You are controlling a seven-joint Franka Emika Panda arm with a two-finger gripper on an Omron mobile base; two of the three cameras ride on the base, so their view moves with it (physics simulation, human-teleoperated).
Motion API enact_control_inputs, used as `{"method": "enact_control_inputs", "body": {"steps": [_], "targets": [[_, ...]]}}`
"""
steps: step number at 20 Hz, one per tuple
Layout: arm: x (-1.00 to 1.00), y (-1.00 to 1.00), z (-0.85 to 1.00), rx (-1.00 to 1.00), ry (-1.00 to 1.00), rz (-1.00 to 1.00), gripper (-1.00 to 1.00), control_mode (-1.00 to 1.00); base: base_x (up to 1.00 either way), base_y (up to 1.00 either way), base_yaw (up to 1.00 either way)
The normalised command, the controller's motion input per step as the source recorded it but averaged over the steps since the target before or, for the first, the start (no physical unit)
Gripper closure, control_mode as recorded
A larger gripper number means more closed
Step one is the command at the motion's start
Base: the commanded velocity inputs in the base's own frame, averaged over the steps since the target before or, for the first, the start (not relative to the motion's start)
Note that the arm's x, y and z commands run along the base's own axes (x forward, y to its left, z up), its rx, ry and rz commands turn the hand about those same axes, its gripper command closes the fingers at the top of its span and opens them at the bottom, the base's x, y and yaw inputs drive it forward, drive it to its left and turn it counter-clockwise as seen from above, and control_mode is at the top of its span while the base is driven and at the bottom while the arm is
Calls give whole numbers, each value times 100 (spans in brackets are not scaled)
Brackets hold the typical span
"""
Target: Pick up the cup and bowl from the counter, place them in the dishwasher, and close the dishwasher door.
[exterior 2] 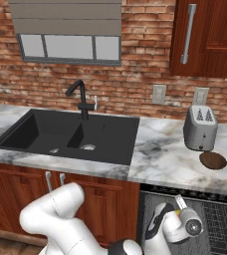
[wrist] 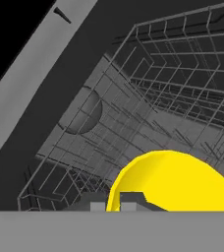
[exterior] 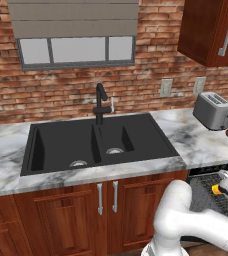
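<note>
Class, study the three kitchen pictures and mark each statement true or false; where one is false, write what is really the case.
1. The bowl lies on the counter beside the toaster. True.
2. The hand is shut on the cup over the dishwasher rack. True.
3. The cup is dark brown. False: it is bright yellow; the bowl is the dark brown one.
4. The dishwasher door is closed. False: the wire rack inside shows, so the dishwasher stands open.
5. The bowl already sits in the rack. False: it is on the counter.
</note>
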Motion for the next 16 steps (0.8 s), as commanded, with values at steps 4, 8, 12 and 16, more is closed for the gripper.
{"method": "enact_control_inputs", "body": {"steps": [4,8,12,16], "targets": [[23,-18,-43,0,0,0,100,-100,0,0,0],[22,-20,-39,0,0,0,100,-100,0,0,0],[17,-10,-40,0,0,0,-100,-100,0,0,0],[3,-16,-35,2,0,0,-100,-100,0,0,0]]}}
